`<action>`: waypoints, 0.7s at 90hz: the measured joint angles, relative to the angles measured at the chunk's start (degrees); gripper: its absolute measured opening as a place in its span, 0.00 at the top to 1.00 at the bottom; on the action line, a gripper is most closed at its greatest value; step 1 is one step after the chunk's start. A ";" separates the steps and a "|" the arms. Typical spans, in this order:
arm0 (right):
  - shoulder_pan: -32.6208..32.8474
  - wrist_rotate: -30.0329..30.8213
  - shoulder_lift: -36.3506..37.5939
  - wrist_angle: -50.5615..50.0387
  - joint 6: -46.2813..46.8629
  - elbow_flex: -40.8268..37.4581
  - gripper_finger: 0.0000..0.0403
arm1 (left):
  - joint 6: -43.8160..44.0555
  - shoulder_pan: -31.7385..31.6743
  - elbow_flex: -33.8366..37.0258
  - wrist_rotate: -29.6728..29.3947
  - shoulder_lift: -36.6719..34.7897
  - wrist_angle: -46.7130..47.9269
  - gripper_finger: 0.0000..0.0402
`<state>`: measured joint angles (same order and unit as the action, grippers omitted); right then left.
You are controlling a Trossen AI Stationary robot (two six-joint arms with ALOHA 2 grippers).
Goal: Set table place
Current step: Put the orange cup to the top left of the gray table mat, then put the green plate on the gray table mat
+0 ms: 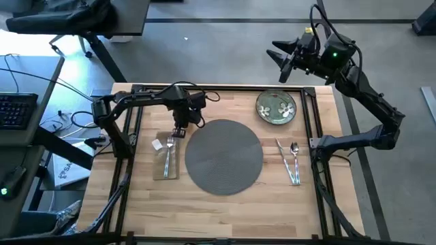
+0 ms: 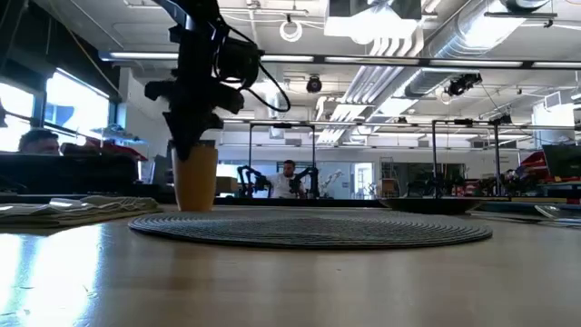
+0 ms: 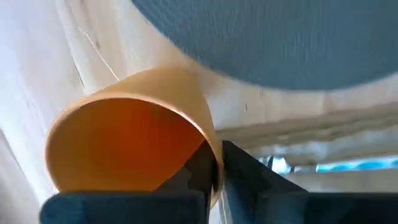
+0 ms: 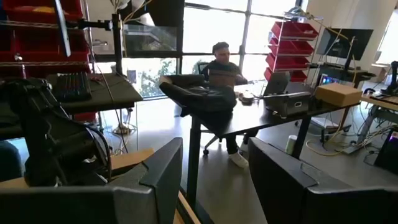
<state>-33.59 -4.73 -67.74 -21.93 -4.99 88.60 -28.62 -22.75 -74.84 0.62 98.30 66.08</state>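
An orange cup [image 2: 195, 174] stands upright near the far left rim of the round dark-grey placemat [image 1: 223, 156], with my left gripper [image 1: 179, 128] shut on it from above. A beige napkin [image 1: 166, 158] with the fork [image 1: 169, 151] on it lies left of the placemat. The knife and spoon [image 1: 291, 162] lie to its right. The green flowered plate [image 1: 276, 107] sits at the far right of the table [image 1: 204, 211]. My right gripper [image 1: 285, 60] hangs open in the air beyond the table's far edge. My left gripper pinches the cup's rim [image 3: 210, 144] at one side, one finger [image 3: 198, 169] inside the cup and the other [image 3: 249, 180] outside its wall. The fingers come from above, pointing down. The cup stays upright, its base at table level; whether it rests there I cannot tell.
Black frame rails [image 1: 310, 116] run along the table's edges. Bare wood lies in front of the placemat. A grey desk with a keyboard [image 1: 15, 109] stands to the left. People sit in the room behind, one at a desk [image 4: 221, 62].
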 joint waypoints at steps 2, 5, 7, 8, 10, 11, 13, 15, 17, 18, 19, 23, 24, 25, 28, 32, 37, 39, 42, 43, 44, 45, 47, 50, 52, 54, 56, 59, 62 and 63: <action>-0.01 0.00 0.01 0.00 0.00 0.00 0.60 | 0.05 -0.07 -0.23 0.22 0.00 0.05 0.92; -0.01 0.00 0.01 0.00 0.00 0.00 0.60 | 0.17 -0.14 -0.49 0.33 0.00 0.03 0.90; 0.01 0.00 0.02 0.00 0.00 0.00 0.60 | 0.45 -0.18 -0.63 0.31 0.00 -0.03 0.88; -0.01 0.00 0.02 0.00 0.00 0.00 0.60 | 0.48 -0.20 -0.66 0.30 0.00 -0.07 0.87; 0.01 0.00 0.01 0.00 0.00 0.00 0.60 | 0.52 -0.26 -0.71 0.30 0.00 -0.10 0.86; -0.01 0.00 0.00 0.00 0.00 0.00 0.60 | 0.52 -0.28 -0.72 0.30 0.00 -0.08 0.85; -0.01 0.00 0.01 0.00 0.00 0.00 0.60 | 0.52 -0.30 -0.73 0.30 0.00 -0.05 0.84; 0.00 0.00 0.01 0.00 0.00 0.00 0.60 | 0.58 -0.35 -0.73 0.30 0.00 0.03 0.82; 0.00 0.00 0.00 0.00 0.00 0.00 0.60 | 0.76 -0.35 -0.73 0.29 0.00 0.10 0.81; 0.01 0.00 0.00 0.00 0.00 0.00 0.60 | 0.90 -0.36 -0.73 0.28 0.00 0.15 0.80; 0.01 0.00 0.00 0.00 0.00 0.00 0.60 | 0.98 -0.41 -0.73 0.25 0.00 0.18 0.79; 0.01 0.00 0.02 0.00 0.00 0.00 0.60 | 1.12 -0.50 -0.73 0.24 0.00 0.29 0.76; 0.01 0.00 0.02 0.00 0.00 0.00 0.60 | 1.13 -0.50 -0.73 0.24 0.00 0.31 0.76; -0.01 0.00 0.01 0.00 0.00 0.00 0.60 | 1.22 -0.50 -0.73 0.22 0.00 0.32 0.75; 0.01 0.00 0.01 0.00 0.00 0.00 0.60 | 1.49 -0.50 -0.73 0.22 0.00 0.35 0.73; 0.01 0.00 -0.01 0.00 0.00 0.00 0.60 | 1.52 -0.48 -0.73 0.20 0.00 0.41 0.71; 0.00 0.00 0.00 0.00 0.00 0.00 0.60 | 1.49 -0.48 -0.73 -0.13 0.00 0.59 0.69; -0.01 0.00 0.02 0.00 0.00 0.00 0.60 | 1.50 -0.49 -0.73 -0.28 0.00 0.64 0.68; 0.01 0.00 0.00 0.00 0.00 0.00 0.60 | 1.50 -0.50 -0.74 -0.34 0.00 0.67 0.67; 0.01 0.00 0.00 0.00 0.00 0.00 0.60 | 1.50 -0.50 -0.75 -0.37 0.00 0.66 0.66; 0.00 0.00 0.00 0.00 -0.02 0.00 0.60 | 1.49 -0.50 -0.73 -0.47 0.00 0.66 0.66; 0.00 0.00 0.00 0.00 -0.03 0.00 0.60 | 1.48 -0.50 -0.74 -0.62 0.00 0.66 0.66; -0.01 0.00 0.00 0.00 -0.06 0.00 0.60 | 1.48 -0.50 -0.75 -0.99 0.00 0.68 0.65; -0.01 0.00 0.00 0.00 -0.07 0.00 0.60 | 1.48 -0.50 -0.75 -1.32 0.00 0.71 0.64; -0.01 0.00 0.02 0.00 -0.06 0.00 0.60 | 1.48 -0.52 -0.75 -1.39 0.00 0.74 0.64; -0.01 0.00 0.01 0.00 -0.05 0.00 0.60 | 1.46 -0.57 -0.73 -1.53 0.00 0.76 0.63; 0.00 0.00 -0.01 0.00 -0.07 0.00 0.60 | 1.46 -0.62 -0.74 -1.69 0.00 0.76 0.63; 0.00 0.00 0.00 0.00 -0.09 0.00 0.60 | 1.46 -0.72 -0.75 -1.82 0.00 0.75 0.62; 0.00 0.00 0.00 0.00 -0.11 0.00 0.60 | 1.48 -0.87 -0.75 -1.88 0.00 0.76 0.62; -0.01 0.00 0.02 0.00 -0.11 0.00 0.60 | 1.49 -0.91 -0.75 -1.90 0.00 0.76 0.62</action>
<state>-33.60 -4.73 -67.72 -21.93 -5.10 88.60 -27.13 -23.66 -75.59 -1.27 98.30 66.85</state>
